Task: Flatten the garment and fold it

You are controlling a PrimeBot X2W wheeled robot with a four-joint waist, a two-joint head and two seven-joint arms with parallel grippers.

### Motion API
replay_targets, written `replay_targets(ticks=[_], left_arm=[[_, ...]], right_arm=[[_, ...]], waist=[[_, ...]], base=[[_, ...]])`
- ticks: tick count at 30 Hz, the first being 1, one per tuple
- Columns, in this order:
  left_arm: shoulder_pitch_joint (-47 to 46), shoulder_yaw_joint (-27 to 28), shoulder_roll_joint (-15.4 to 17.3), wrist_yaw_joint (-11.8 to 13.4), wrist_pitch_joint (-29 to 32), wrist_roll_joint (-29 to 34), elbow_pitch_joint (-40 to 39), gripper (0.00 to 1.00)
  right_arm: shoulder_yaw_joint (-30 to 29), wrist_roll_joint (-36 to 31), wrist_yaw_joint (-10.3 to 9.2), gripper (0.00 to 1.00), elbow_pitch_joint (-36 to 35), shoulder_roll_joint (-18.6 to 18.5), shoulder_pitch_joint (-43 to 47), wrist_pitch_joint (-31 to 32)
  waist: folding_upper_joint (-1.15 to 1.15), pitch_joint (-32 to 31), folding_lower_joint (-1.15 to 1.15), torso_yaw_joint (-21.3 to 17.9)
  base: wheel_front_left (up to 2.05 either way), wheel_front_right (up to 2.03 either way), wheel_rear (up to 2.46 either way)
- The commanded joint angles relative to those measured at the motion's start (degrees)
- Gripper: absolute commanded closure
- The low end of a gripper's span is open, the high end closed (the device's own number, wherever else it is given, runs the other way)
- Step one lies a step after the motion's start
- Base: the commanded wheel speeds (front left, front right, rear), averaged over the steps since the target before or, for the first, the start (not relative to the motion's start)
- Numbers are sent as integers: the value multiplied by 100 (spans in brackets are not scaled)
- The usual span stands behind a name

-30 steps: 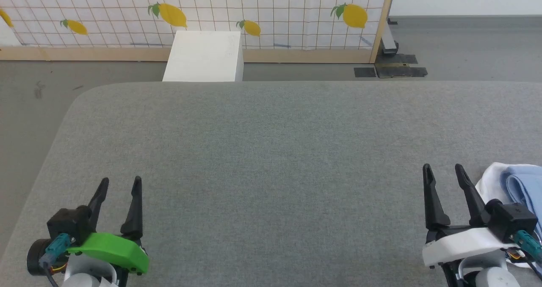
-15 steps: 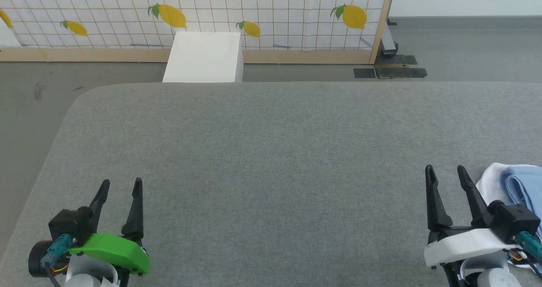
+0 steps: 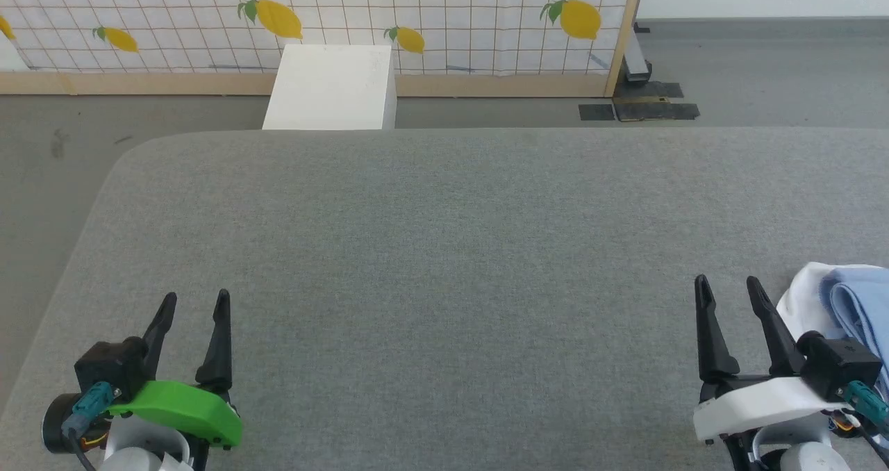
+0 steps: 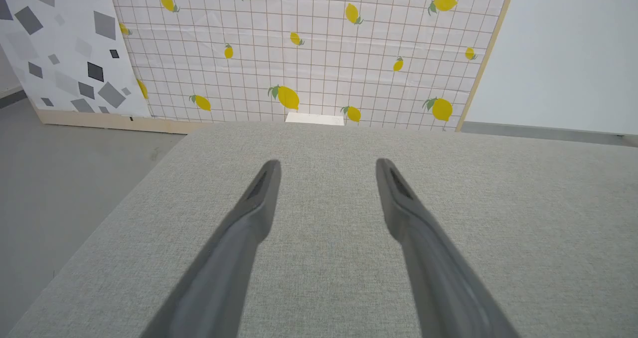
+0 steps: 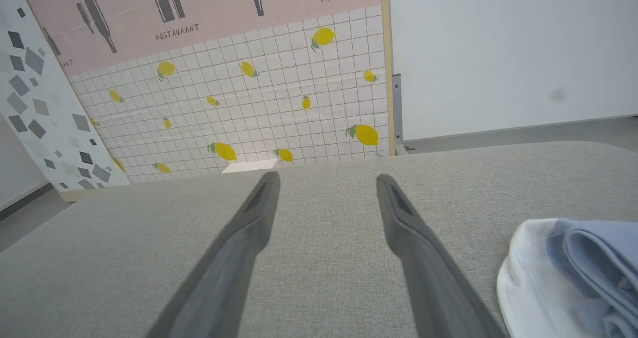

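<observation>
With left tool (image 3: 196, 296) and right tool (image 3: 726, 281) gaping empty, we stay nearly still, to the left of the bunched garment (image 3: 851, 297) (one layer only).

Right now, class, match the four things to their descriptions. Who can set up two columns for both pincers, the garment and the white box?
1 left pincer
2 right pincer
3 garment
4 white box

A bunched at the right edge of the grey surface
B green cover at its base
C beyond the surface's far edge
D white cover at its base

Pairs: 1-B, 2-D, 3-A, 4-C.
</observation>
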Motion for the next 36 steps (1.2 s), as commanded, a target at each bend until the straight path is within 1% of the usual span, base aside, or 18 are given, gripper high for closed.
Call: replay_targets(ticks=[1,11,12,17,36], left_arm=[[-93,20,23,-36,-27,-5,26,0],[-131,52,-18,-108,-27,17,72,0],[-50,37,-8,-82,2,3,55,100],[-44,31,-12,-81,7,9,50,100],[17,153,-269,-54,226,399,-146,100]], right_arm=[[8,25,-9,0,19,6,-23,-24],[6,33,-9,0,41,6,-46,-37],[-2,-2,0,100,28,0,-4,1],[-5,-5,0,100,25,0,-4,6],[51,-185,-1,100,-140,1,17,216]], waist=[[22,4,0,-9],[22,24,0,-16],[0,24,0,-18],[0,24,0,-18],[3,7,0,-21]], base=[[0,0,0],[0,0,0],[0,0,0],[0,0,0],[0,0,0]])
